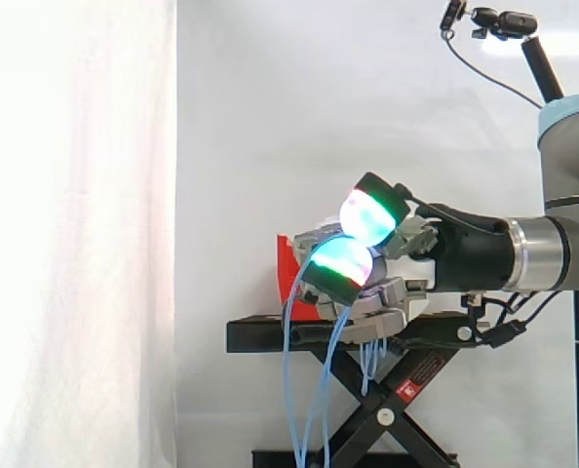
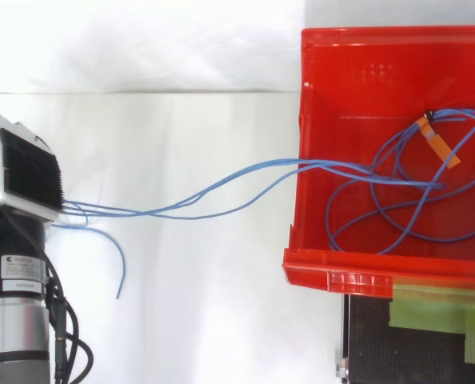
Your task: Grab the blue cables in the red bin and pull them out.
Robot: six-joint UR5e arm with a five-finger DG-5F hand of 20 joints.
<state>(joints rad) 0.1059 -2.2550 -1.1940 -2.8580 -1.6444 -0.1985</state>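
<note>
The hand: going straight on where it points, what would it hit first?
Probably nothing close: ahead of the hand the way looks free up to the white curtain; the red bin sits aside.

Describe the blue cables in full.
Several thin blue cables, flexible and smooth-looking, lie partly looped inside the red bin, one bearing an orange tag. Strands run out over the bin's wall to the hand, whose curled fingers hold them; loose lengths hang down below it.
</note>
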